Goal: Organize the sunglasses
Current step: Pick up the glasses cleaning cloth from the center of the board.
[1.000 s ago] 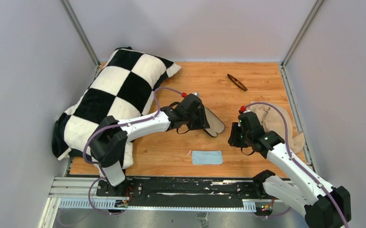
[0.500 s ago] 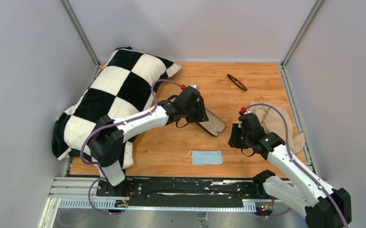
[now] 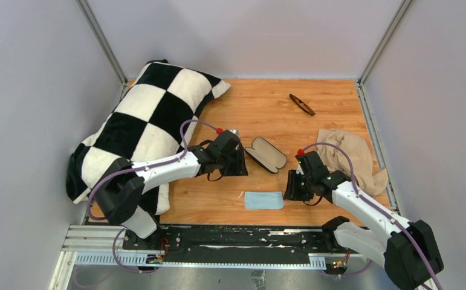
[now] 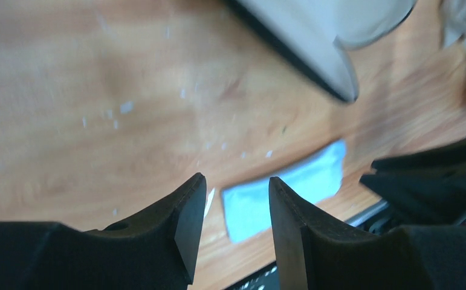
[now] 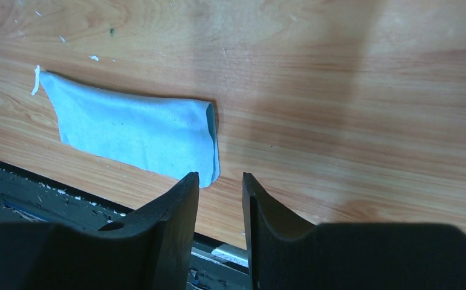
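Observation:
The sunglasses (image 3: 301,104) lie folded toward the back of the wooden table, right of centre, away from both arms. The black case (image 3: 266,155) lies open in the middle, beige lining up; its edge shows blurred in the left wrist view (image 4: 315,42). My left gripper (image 3: 240,164) (image 4: 236,179) hovers just left of the case, open and empty. A light blue cloth (image 3: 263,200) (image 4: 291,187) (image 5: 127,130) lies flat near the front edge. My right gripper (image 3: 292,186) (image 5: 220,176) sits low at the cloth's right end, open with nothing between its fingers.
A black-and-white checkered pillow (image 3: 152,115) fills the left side. A crumpled beige cloth (image 3: 351,158) lies at the right, behind the right arm. The black rail (image 5: 31,199) runs along the table's front edge, just beyond the blue cloth.
My left gripper has drawn back leftward off the case, leaving it lying open and uncovered. My right gripper has moved down toward the front, to the blue cloth's right end.

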Action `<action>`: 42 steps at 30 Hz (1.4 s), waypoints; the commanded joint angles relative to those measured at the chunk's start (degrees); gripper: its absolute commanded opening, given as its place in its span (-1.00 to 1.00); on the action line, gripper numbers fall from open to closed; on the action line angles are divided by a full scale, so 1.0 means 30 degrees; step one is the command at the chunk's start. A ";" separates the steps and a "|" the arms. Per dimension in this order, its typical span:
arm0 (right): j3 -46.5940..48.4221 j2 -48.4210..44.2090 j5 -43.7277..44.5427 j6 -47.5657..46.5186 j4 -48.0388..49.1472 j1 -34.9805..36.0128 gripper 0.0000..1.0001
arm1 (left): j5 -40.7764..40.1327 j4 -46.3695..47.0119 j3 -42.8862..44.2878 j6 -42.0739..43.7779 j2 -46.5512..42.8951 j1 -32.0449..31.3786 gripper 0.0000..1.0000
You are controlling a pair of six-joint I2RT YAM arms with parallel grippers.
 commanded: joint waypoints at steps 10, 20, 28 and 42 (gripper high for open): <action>-0.0627 0.3225 -0.1087 0.0359 0.2479 0.0296 -0.28 | 0.0184 0.3070 -0.5216 -0.3827 -0.2043 -0.2371 -0.01; -0.0763 0.3933 -0.1095 0.0574 0.3221 0.0557 -0.42 | 0.0528 0.4429 -0.6036 -0.5517 -0.0962 -0.3463 -0.01; -0.0807 0.3748 -0.1028 0.0654 0.3173 0.0539 -0.58 | 0.0420 0.5254 -0.6191 -0.6041 0.0207 -0.3926 -0.18; -0.0992 0.3096 -0.0880 0.0746 0.2837 0.0550 -0.50 | -0.2137 0.1841 -0.5143 -0.5287 -0.0543 -0.4568 -0.20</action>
